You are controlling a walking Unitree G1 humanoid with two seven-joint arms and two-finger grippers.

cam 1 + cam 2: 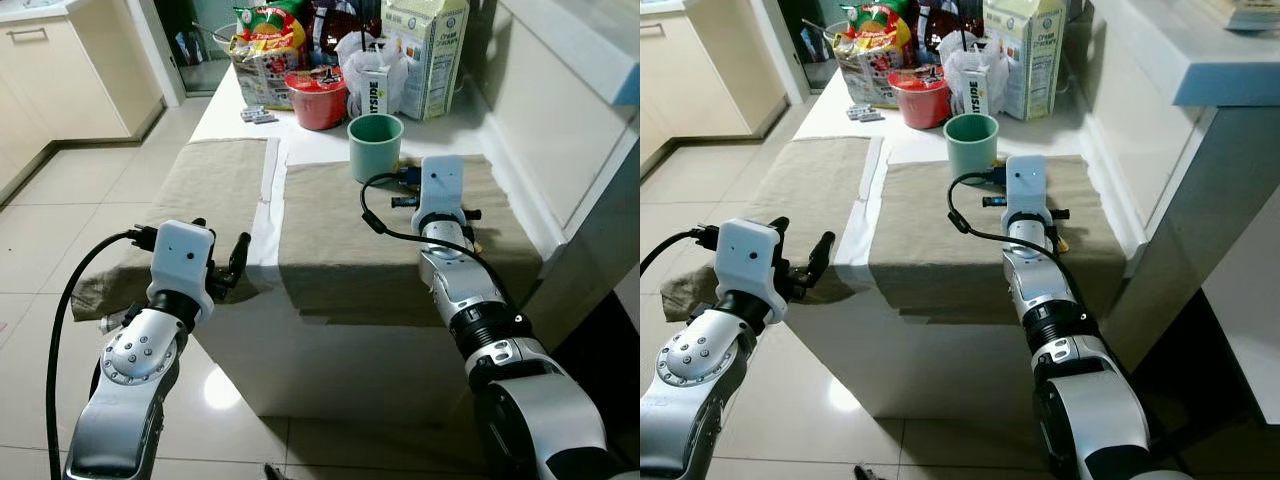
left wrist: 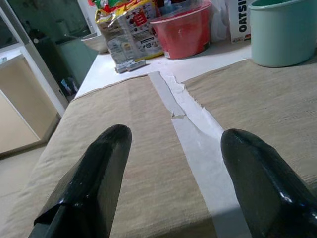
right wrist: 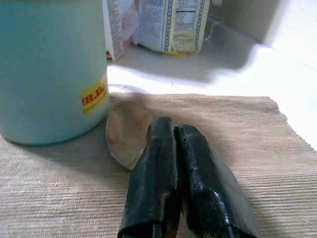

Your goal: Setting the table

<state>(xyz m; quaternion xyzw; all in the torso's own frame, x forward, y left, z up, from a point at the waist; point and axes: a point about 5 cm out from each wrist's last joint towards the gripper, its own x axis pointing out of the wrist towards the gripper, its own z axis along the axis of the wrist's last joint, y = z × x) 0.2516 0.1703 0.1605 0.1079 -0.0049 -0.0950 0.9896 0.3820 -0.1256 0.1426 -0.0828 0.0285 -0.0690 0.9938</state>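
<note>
Two beige placemats lie side by side on the white table: a left placemat and a right placemat. A pale green cup stands upright at the far edge of the right mat. A wooden spoon rests with its bowl on that mat, just beside the cup. My right gripper is low over the right mat, its fingers pressed shut where the spoon's handle begins; the handle itself is hidden. My left gripper hovers open and holds nothing over the near edge of the left mat.
Groceries crowd the table's far end: a red bowl, a tall pack of cream crackers, a small Oatside carton and snack bags. A counter wall runs close along the right. Tiled floor lies to the left.
</note>
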